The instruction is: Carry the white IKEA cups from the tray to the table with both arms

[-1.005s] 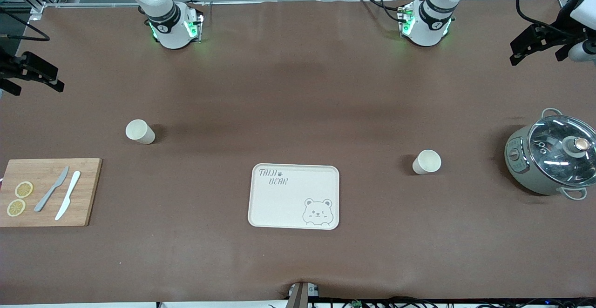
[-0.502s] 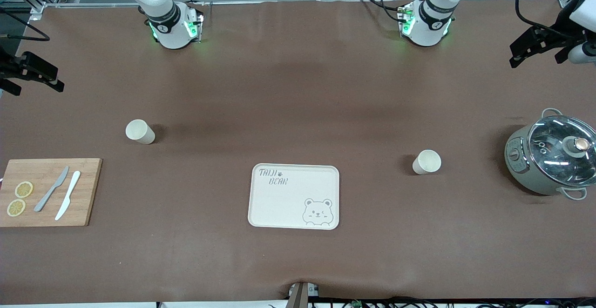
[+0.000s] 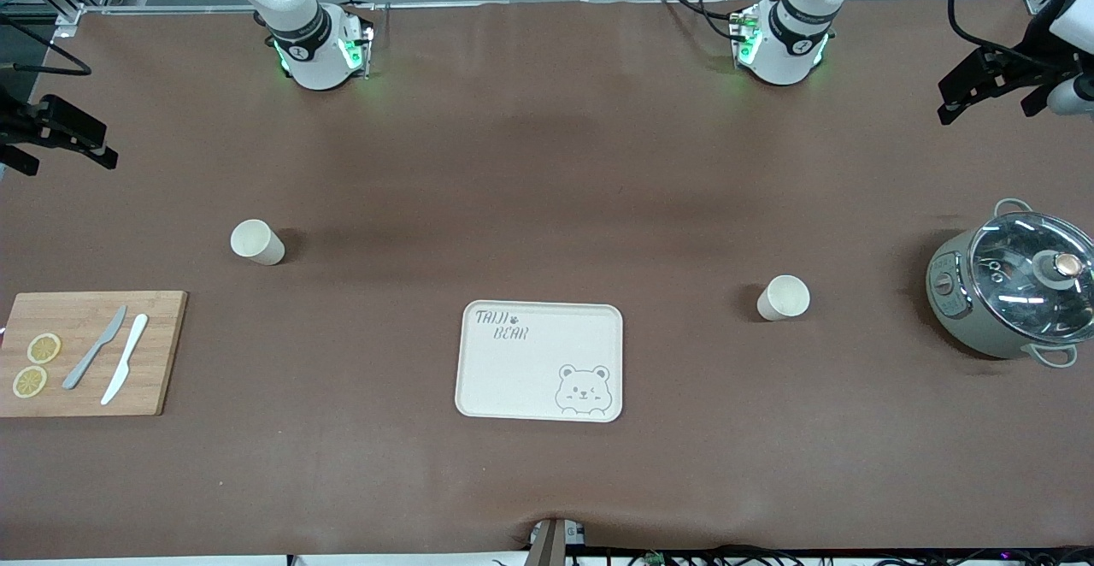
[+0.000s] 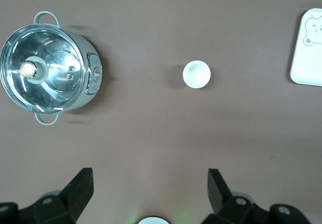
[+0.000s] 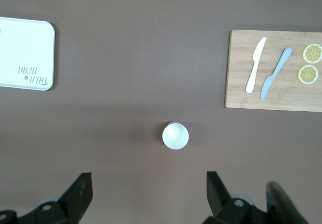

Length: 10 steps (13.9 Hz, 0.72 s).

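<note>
While both white cups (image 3: 256, 242) (image 3: 783, 297) stand empty on the surface (image 3: 547, 164), the bear tray (image 3: 540, 361) holds nothing; left claw (image 4: 150, 191) and right claw (image 5: 147, 191) hang wide.

Each pincer, left (image 4: 148, 194) and right (image 5: 146, 196), spread wide, hangs above one upright cup (image 4: 196, 74) (image 5: 175, 135) on the worktop (image 3: 547, 164).
</note>
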Available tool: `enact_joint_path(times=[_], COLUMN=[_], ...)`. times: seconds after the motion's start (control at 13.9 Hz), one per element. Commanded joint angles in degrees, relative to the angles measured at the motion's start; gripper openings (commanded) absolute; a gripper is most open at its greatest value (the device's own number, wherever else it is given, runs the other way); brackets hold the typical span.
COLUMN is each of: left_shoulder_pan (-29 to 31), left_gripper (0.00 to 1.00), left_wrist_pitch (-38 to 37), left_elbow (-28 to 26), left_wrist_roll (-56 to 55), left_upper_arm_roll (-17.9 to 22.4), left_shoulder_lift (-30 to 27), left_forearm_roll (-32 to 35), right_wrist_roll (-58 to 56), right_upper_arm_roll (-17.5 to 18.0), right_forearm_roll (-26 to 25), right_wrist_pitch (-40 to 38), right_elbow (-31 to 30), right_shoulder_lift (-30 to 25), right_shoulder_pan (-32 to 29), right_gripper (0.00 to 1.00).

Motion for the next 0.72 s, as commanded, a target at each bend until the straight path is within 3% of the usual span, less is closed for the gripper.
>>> enact_joint_path(times=[0.0,0.65], left_shoulder_pan=[0.31,0.31], left_gripper=[1.00,1.00], left_wrist_pitch=[0.03,-0.24], left_elbow=[0.90,2.40], left_wrist_roll=[-0.84,-0.76], left_upper_arm_roll=[0.01,0.01], left_shoulder_lift=[-0.28,0.60], left_forearm_roll=[-0.50,-0.41], right_wrist_roll=[0.27,0.27], right_upper_arm_roll=[0.43,0.43], right_forearm_roll=[-0.79,-0.79], right_wrist_pitch=[-1.01,-1.01], right_elbow=[1.39,1.39], right_shoulder_lift=[0.51,0.51], right_shoulder_pan=[-0.62,-0.79], right_gripper=[1.00,1.00])
